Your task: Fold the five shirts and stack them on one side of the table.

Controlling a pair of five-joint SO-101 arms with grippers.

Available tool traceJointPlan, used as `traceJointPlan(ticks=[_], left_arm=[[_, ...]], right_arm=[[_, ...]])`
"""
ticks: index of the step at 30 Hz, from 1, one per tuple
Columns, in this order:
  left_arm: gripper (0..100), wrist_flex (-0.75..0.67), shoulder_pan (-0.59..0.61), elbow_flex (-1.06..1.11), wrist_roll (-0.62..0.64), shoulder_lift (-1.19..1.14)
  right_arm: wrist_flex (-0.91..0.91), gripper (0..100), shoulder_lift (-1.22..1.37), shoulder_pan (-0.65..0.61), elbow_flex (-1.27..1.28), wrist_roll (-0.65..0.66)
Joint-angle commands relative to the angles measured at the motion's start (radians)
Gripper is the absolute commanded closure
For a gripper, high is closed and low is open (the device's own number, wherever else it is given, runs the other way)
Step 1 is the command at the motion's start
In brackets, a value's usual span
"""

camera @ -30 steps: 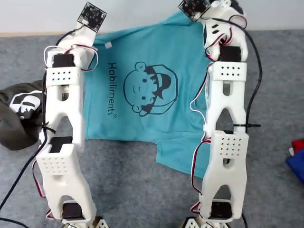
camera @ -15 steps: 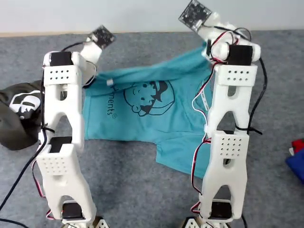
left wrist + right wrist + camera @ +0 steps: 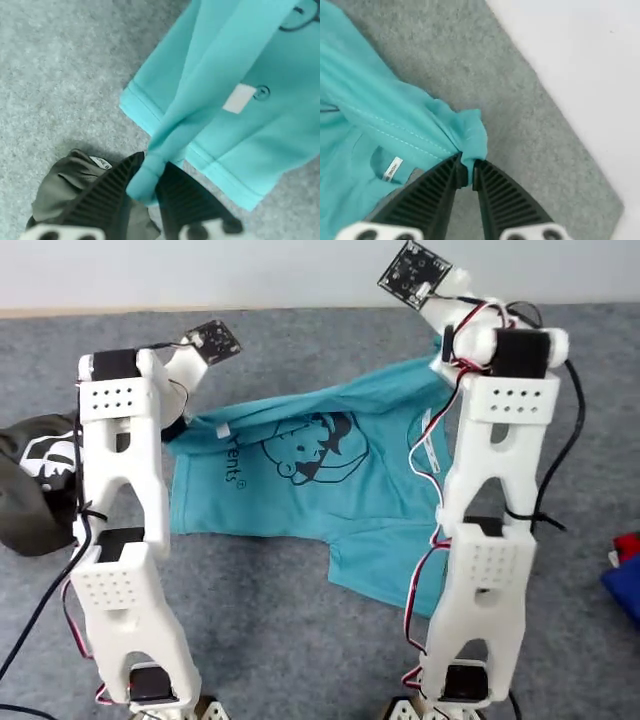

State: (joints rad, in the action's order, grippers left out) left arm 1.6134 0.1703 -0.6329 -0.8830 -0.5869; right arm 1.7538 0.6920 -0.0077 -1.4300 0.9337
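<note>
A teal shirt (image 3: pixel 300 475) with a dark cartoon print lies on the grey table, its far edge lifted off the surface and pulled toward the arms. My left gripper (image 3: pixel 146 181) is shut on a bunched corner of the teal shirt (image 3: pixel 235 75), at the far left of the shirt in the high view (image 3: pixel 180 425). My right gripper (image 3: pixel 466 176) is shut on the other far corner of the teal shirt (image 3: pixel 380 115), near the table's back edge in the high view (image 3: pixel 440 350). A dark olive shirt (image 3: pixel 35 490) lies crumpled at the table's left edge.
The dark olive shirt (image 3: pixel 60 192) sits to the left of my left gripper. Red and blue cloth (image 3: pixel 625 570) shows at the right edge of the table. A white wall (image 3: pixel 590 75) borders the grey mat behind the right gripper. Bare grey mat (image 3: pixel 280 640) lies between the arm bases.
Both grippers have lifted the shirt's far edge and drawn it toward the arm bases. The shirt went from lying flat to folding over, part of the print now hidden.
</note>
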Motion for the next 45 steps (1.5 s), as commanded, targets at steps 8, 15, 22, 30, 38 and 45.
traceJointPlan(ticks=[8, 15, 22, 30, 38, 45], left_arm=[[100, 0.089, 0.015, -0.035, -0.143, 0.012], [100, 0.008, 0.012, -0.039, -0.107, 0.012], [100, -0.422, 0.014, -0.035, 0.149, 0.009], [100, -0.835, 0.017, -0.039, 0.288, -0.143], [100, -0.729, 0.025, -0.042, 0.290, -0.216], [100, -0.397, -0.015, -0.042, 0.098, -0.133]], right_arm=[[0.041, 98.7, -0.509, 0.015, 0.686, -0.006], [-0.002, 98.7, -0.585, 0.021, 0.750, -0.040], [-0.323, 98.7, -0.513, 0.018, 0.756, -0.072], [-0.460, 98.7, -0.417, 0.008, 0.752, -0.103], [-0.390, 98.7, -0.415, -0.007, 0.752, -0.106], [-0.248, 98.7, -0.423, -0.007, 0.752, -0.101]])
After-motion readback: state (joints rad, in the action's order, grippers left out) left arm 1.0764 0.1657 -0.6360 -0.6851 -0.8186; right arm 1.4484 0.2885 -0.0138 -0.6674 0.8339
